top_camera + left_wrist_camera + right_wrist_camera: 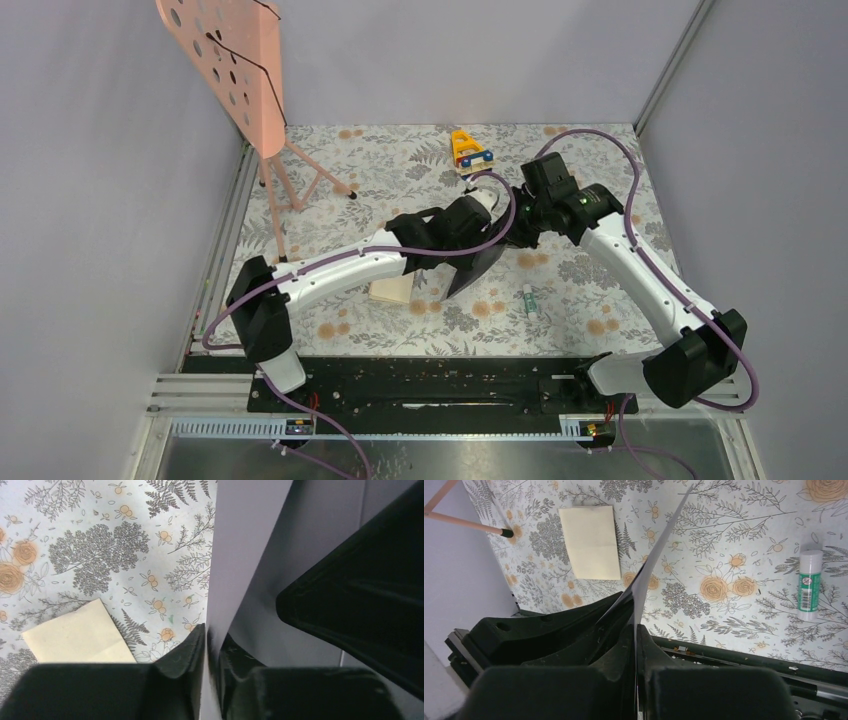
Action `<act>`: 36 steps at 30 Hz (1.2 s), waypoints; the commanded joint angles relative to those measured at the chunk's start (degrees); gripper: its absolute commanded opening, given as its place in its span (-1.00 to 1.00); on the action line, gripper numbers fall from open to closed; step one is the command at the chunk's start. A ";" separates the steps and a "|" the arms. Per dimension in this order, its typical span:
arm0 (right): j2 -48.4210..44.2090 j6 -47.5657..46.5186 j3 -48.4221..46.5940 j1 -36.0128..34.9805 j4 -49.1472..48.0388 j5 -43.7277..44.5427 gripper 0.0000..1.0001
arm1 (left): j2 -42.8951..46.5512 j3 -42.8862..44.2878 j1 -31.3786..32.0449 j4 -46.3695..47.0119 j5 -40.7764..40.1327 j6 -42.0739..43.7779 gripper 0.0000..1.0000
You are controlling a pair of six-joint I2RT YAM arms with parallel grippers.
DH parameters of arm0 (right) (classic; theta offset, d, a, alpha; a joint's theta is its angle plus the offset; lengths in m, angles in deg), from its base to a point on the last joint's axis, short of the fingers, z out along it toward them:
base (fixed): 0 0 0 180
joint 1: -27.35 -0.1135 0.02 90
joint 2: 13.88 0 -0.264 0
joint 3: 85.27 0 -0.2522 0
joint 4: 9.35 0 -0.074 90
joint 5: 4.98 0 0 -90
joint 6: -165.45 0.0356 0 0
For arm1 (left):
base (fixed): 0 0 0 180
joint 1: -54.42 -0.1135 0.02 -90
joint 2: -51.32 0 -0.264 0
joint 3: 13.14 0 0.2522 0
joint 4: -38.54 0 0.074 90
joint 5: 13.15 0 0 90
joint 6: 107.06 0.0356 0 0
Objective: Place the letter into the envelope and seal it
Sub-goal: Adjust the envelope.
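The grey-lilac envelope (482, 266) hangs in the air above the middle of the table, held edge-up between both arms. My left gripper (497, 236) is shut on one edge of it; in the left wrist view the sheet (245, 555) runs up from between the fingers of that gripper (212, 632). My right gripper (520, 232) pinches the other side, its jaws (635, 626) shut tight on the thin edge of the envelope (659, 555). The letter (392, 290), a tan folded sheet, lies flat on the table below my left arm (80, 636) (591, 541).
A green-and-white glue stick (529, 300) (810, 582) lies right of the envelope. A yellow toy (470, 150) stands at the back. A pink perforated board on thin legs (240, 70) stands at the back left. A black rail (440, 385) runs along the near edge.
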 commanded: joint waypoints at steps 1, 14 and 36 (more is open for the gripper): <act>-1.98 0.54 1.07 -0.77 -0.85 -2.02 -0.91 | -0.17 2.81 -0.12 -0.30 -2.03 -0.87 -0.87; -3.94 2.80 3.76 -3.18 -1.73 -2.20 -0.26 | -0.90 6.47 -0.12 -3.81 -7.69 -2.22 -1.00; -2.40 -0.77 4.25 -4.81 -0.64 5.55 -1.00 | 0.31 6.96 0.06 -5.54 -6.75 -5.80 -1.00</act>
